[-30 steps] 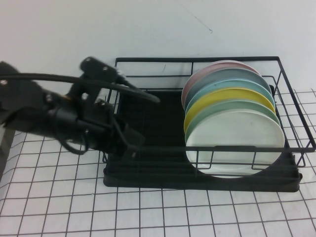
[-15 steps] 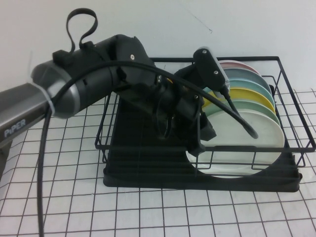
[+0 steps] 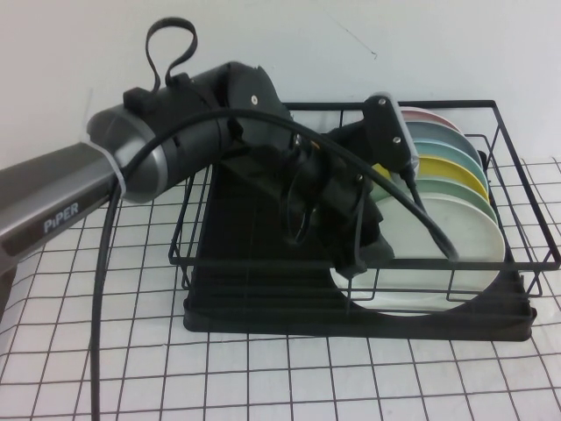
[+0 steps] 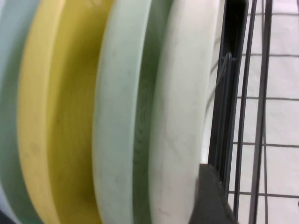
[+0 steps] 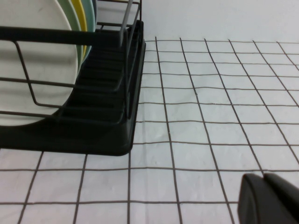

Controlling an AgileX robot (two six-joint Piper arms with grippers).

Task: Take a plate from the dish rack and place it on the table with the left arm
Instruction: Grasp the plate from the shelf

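From above, the left arm (image 3: pixel 175 158) reaches into the dish rack (image 3: pixel 517 289), its left gripper (image 3: pixel 355 254) at the front white plate (image 3: pixel 438 246), which stands upright for an edge grasp. The left wrist view shows one finger (image 4: pixel 212 196) beside that plate's rim; spread unclear. The right gripper (image 5: pixel 271 198) is held still above the table (image 5: pixel 210 116) beside the rack, fingers' state unclear.
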